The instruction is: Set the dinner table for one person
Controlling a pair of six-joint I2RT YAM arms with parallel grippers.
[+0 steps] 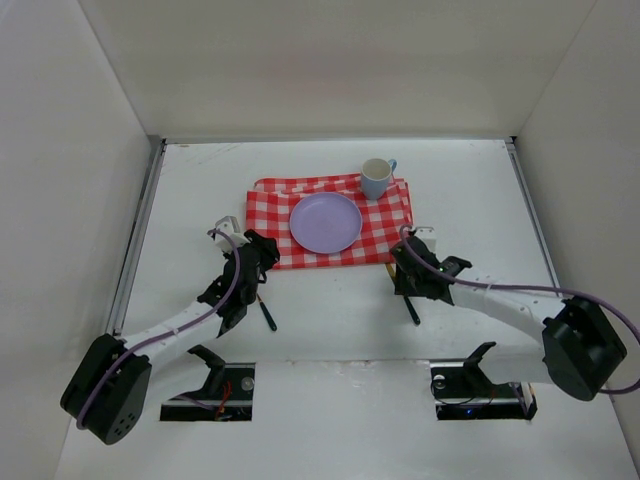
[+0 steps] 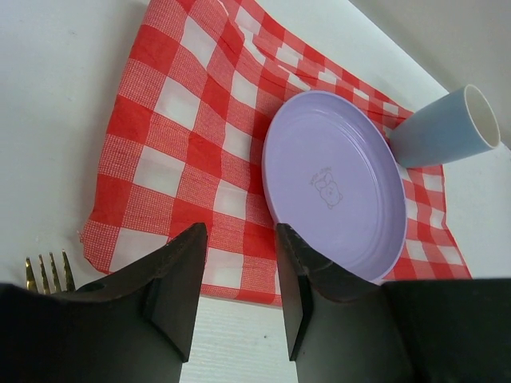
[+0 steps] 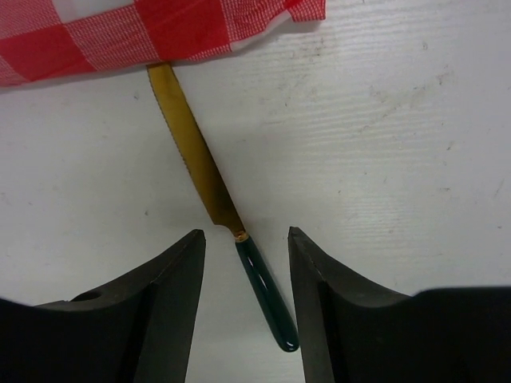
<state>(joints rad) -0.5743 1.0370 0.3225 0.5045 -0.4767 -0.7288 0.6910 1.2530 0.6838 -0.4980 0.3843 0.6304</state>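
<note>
Right claw [image 3: 244, 239], jaws apart, straddles a green-handled knife [image 3: 198, 167] lying on the white tabletop [image 3: 383, 120], blade tip at the checked cloth [image 3: 120, 32]. Left claw [image 2: 239, 239], jaws apart and empty, faces the cloth bearing a lilac plate [image 2: 335, 183] and blue cup [image 2: 443, 128].

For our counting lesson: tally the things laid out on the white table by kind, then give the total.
Red-and-white checked cloth: 1
Lilac plate: 1
Light blue mug: 1
Green-handled gold knife: 1
Gold fork: 1
Total: 5

Jaws apart: left tool [image 2: 239, 239], right tool [image 3: 245, 235]
</note>
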